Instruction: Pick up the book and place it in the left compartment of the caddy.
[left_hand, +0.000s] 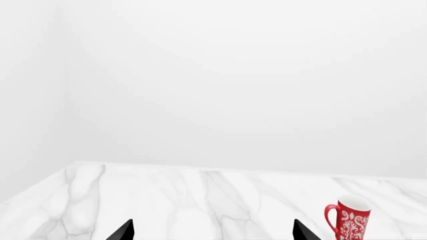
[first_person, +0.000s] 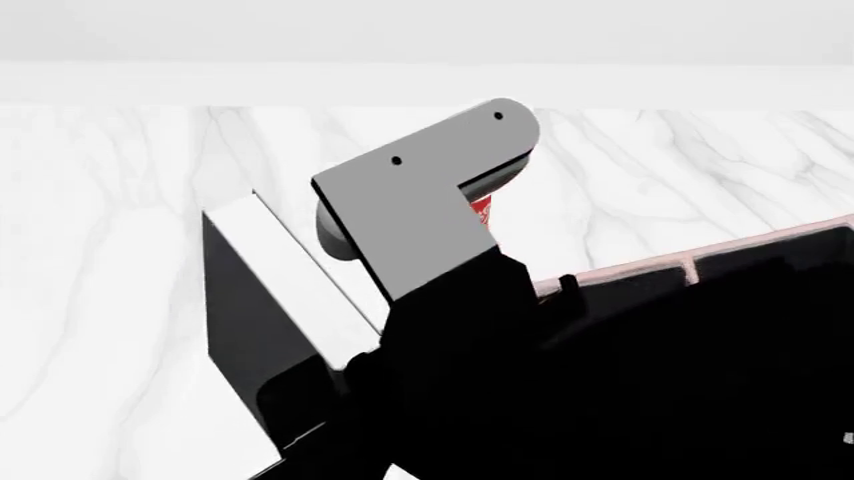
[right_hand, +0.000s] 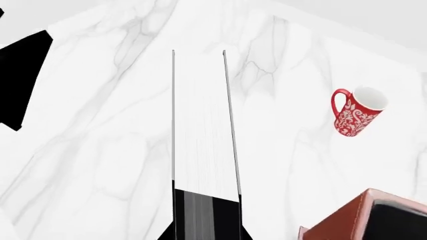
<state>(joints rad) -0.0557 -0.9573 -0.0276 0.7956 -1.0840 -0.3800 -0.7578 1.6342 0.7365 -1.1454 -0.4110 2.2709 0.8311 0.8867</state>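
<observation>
Right gripper (right_hand: 207, 220) clamps the book (right_hand: 203, 125), whose long axis runs straight out from its fingers; caddy (right_hand: 353, 220) sits beside them. Left gripper (left_hand: 213, 231) spread, empty.

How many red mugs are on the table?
1. The red mug stands upright on the marble table, apart from the book and the caddy. The arm could hide others in the head view.
</observation>
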